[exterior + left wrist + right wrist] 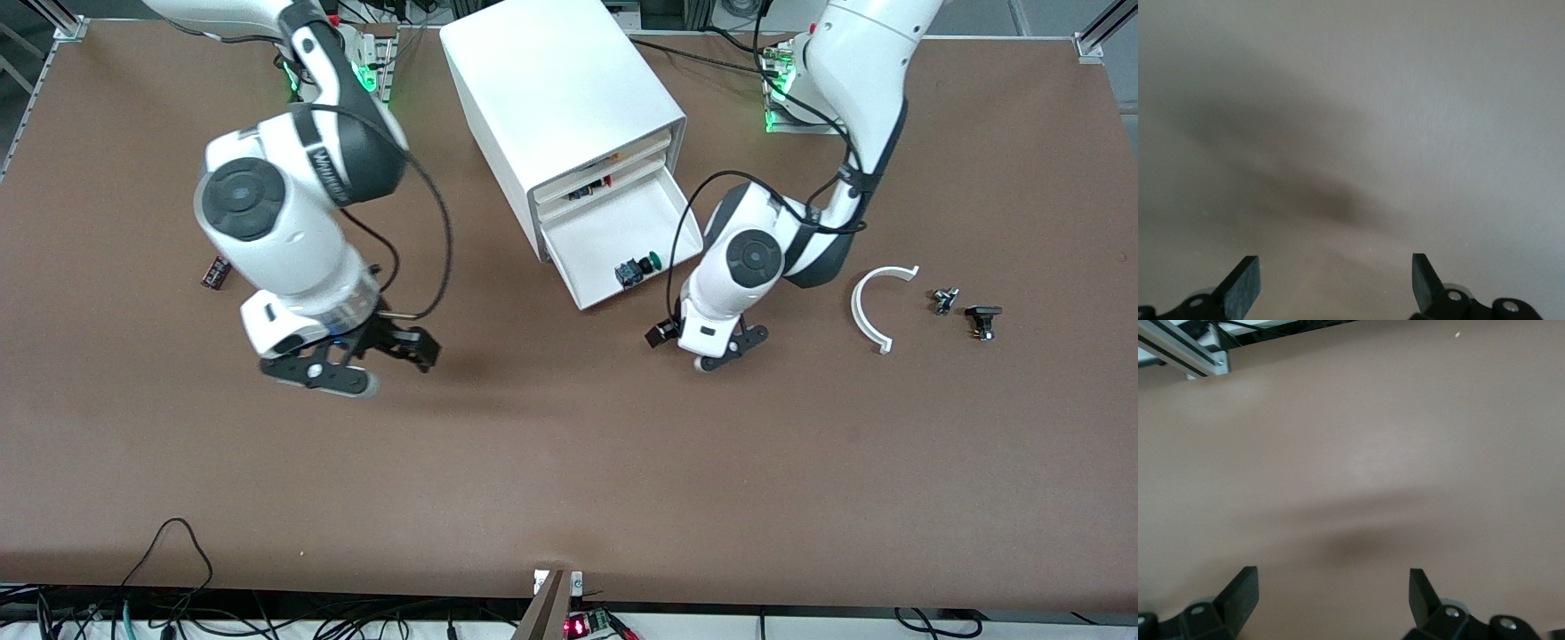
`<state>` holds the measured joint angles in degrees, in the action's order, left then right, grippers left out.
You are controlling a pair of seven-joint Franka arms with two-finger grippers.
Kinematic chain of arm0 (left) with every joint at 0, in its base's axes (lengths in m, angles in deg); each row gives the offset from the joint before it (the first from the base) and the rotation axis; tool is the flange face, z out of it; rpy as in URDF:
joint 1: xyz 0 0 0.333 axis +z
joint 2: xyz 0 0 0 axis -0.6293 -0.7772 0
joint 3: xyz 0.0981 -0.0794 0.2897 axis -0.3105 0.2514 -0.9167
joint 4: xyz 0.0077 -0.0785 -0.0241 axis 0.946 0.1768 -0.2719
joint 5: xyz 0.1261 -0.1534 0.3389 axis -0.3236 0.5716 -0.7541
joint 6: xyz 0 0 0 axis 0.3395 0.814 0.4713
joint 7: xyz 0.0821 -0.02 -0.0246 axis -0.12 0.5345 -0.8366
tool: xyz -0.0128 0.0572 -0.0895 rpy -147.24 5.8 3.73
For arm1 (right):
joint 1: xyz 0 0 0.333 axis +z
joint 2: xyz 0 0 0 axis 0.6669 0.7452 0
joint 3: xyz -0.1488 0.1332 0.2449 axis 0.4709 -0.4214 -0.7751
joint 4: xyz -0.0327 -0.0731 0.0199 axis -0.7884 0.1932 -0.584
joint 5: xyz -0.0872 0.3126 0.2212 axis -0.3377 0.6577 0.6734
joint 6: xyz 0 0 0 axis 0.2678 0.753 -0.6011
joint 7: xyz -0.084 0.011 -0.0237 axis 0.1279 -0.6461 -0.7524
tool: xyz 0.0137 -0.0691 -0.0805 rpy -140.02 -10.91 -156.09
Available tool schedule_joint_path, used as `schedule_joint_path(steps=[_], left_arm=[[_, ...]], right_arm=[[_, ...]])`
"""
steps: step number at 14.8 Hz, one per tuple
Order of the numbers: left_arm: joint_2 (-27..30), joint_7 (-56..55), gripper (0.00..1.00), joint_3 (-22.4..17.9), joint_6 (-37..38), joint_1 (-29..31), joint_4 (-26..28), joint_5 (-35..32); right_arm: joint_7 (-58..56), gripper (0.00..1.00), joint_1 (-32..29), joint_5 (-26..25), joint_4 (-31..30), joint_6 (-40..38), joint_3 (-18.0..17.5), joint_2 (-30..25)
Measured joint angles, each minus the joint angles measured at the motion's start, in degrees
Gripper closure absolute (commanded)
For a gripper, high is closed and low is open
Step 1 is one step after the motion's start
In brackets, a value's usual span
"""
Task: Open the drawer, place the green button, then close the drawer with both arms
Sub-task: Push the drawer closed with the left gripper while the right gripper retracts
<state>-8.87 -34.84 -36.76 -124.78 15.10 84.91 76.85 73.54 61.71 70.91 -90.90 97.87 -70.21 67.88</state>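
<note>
A: What is at the nine o'clock end of the brown surface point(569, 462)?

B: A small dark part point(215, 272) lies flat there. Just beside it, toward three o'clock, the right gripper point(360, 360) hangs over bare surface. Its fingers point(1238, 597) are spread wide and hold nothing

A: And in the middle?

B: At about twelve o'clock stands the big white cabinet point(560, 98). One drawer point(613, 253) is pulled out toward the front camera. I cannot tell for sure which drawer it is, but it looks like one of the low ones. The button point(638, 268) lies on its side inside, near the drawer's front edge, about midway along it. You can see its green cap, black middle and blue base

A: Where is the left gripper point(725, 347)?

B: It is low over the surface, near the front edge of the drawer but not touching it. Its fingers point(1241, 283) are wide apart too, with nothing between them

A: Anything at three o'clock?

B: A white curved piece point(869, 307) lies flat there. Next come two tiny dark parts point(965, 311), side by side
</note>
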Motion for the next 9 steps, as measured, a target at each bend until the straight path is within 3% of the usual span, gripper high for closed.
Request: schedule_joint_path(steps=[5, 9], left_arm=[[1.11, -0.64, 0.0, 4.32, -0.39, -0.16, 2.24, 0.0], [2.0, -0.7, 0.0, 6.03, 0.1, -0.11, 4.56, 0.0]], right_arm=[[-12.14, 0.0, -5.49, 0.02, -8.56, -0.42, 0.44, -7.34], [-21.79, 0.0, -6.48, 0.02, -15.16, -0.72, 4.19, -13.98]])
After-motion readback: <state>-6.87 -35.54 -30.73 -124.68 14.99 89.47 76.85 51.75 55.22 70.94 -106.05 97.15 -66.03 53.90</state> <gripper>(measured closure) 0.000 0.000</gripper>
